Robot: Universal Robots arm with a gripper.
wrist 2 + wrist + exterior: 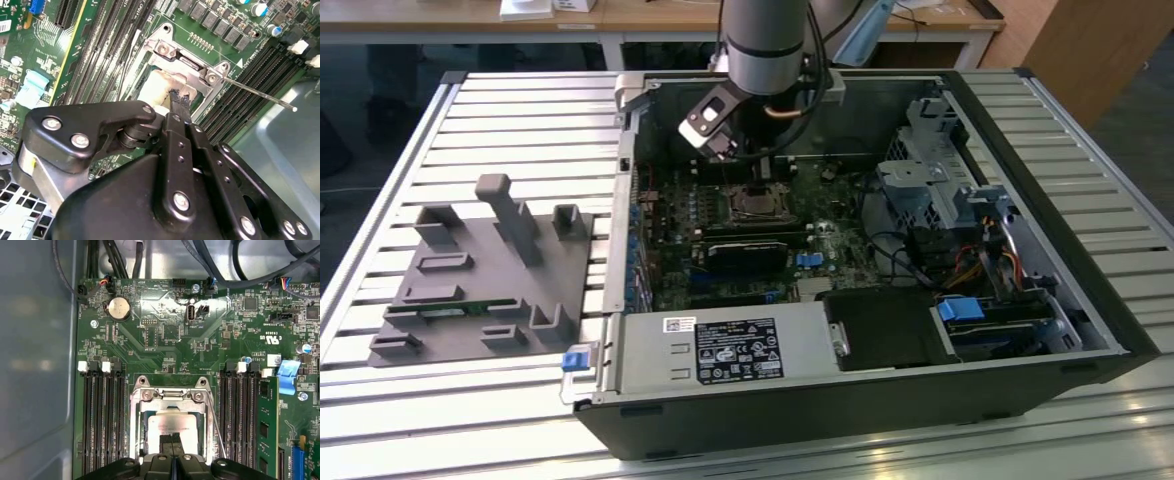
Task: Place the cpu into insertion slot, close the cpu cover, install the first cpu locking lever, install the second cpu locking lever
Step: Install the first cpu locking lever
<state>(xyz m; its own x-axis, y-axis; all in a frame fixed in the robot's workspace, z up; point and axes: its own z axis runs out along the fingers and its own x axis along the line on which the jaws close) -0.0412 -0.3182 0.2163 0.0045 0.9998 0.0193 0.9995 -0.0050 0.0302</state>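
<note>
Hanging low inside the case (1067,300), the gripper (172,440) has its fingers clenched tip to tip, w/ only a hairline seam between them and nothing clamped. Directly under the tips lies the cpu (167,426), pale metal top up, seated in the slot (754,205). The second wrist view puts the tips at or just above its top. Round the cpu sits the cover (136,425), a grey frame that looks folded down w/ the chip showing through its window. Just beyond the cover, a thin lever (216,432) angles away from the frame, apparently unlatched. Further out, black RAM slots (102,425) flank both sides on the green board (165,340).

Handling, as a guess: the cpu is light, stiff and thin, w/ a slick top. Its underside and the slot contacts are prob. fragile, so hold it by opposite edges and don't press hard on top. The cover is thin sheet metal, best pushed on the frame, not the window.

Hard to tell:
- whether the tips actually touch the cpu
- whether the cover lies fully flat
- the near part of the slot, which the gripper body hides
- a second lever, which I can't make out
</note>
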